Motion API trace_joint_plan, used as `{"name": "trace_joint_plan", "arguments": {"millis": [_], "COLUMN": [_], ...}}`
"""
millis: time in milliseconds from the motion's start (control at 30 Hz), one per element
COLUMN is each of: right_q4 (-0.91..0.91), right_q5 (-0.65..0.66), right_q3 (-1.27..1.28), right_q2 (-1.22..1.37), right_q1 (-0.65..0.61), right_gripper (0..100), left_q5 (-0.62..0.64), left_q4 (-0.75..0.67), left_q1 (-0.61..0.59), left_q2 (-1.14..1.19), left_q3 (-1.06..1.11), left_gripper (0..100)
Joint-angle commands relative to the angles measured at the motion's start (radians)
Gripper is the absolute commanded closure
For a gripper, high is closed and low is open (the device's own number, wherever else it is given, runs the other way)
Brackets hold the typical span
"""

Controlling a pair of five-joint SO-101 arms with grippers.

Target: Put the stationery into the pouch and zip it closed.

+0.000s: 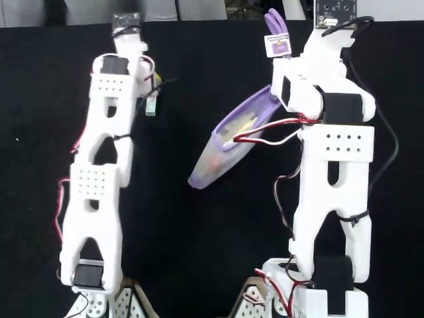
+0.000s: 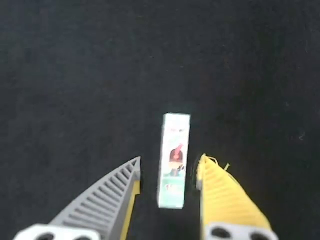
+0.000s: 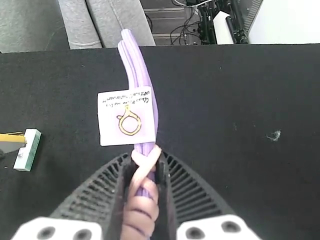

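Note:
A purple pouch (image 1: 228,142) slants across the middle of the table, its mouth open and several pieces of stationery inside. My right gripper (image 3: 145,160) is shut on the pouch's far end, where a purple strap (image 3: 137,60) with a white tag (image 3: 125,117) sticks out; from above the right gripper (image 1: 283,66) is at the back right. A small white and green eraser box (image 2: 174,160) lies flat on the black table. My left gripper (image 2: 170,161) is open with one finger on either side of the box, a gap showing on each side. From above, this box (image 1: 152,105) lies at the back left.
The black tabletop (image 1: 199,252) covers the whole work area. The two arm bases (image 1: 99,298) stand at its front edge. Grey upholstery and cables lie beyond the far edge (image 3: 100,20).

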Motion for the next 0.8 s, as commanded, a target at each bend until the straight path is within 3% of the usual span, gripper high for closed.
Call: {"name": "trace_joint_plan", "arguments": {"millis": [0,167,467,567,667,767], "right_q4": [-0.005,-0.005,0.002,0.003,0.003,0.003], "right_q5": [0.014,0.014,0.014,0.014,0.014,0.014], "right_q3": [0.007,0.007,0.007,0.007,0.007,0.007], "right_q2": [0.005,0.005,0.002,0.001,-0.001,-0.001], "right_q1": [0.006,0.006,0.006,0.006,0.006,0.006], "right_gripper": [98.8,98.8,98.8,98.8,98.8,98.8], "left_q5": [-0.038,-0.04,-0.04,-0.052,-0.147,-0.178], "left_q4": [0.054,0.13,0.149,0.147,0.147,0.149], "left_q1": [0.024,0.03,0.018,0.025,0.041,0.053], "left_q2": [0.167,0.292,0.313,0.313,0.313,0.315], "left_q3": [-0.328,-0.478,-0.426,-0.412,-0.414,-0.404], "left_gripper": [81,81,81,88,94,96]}}
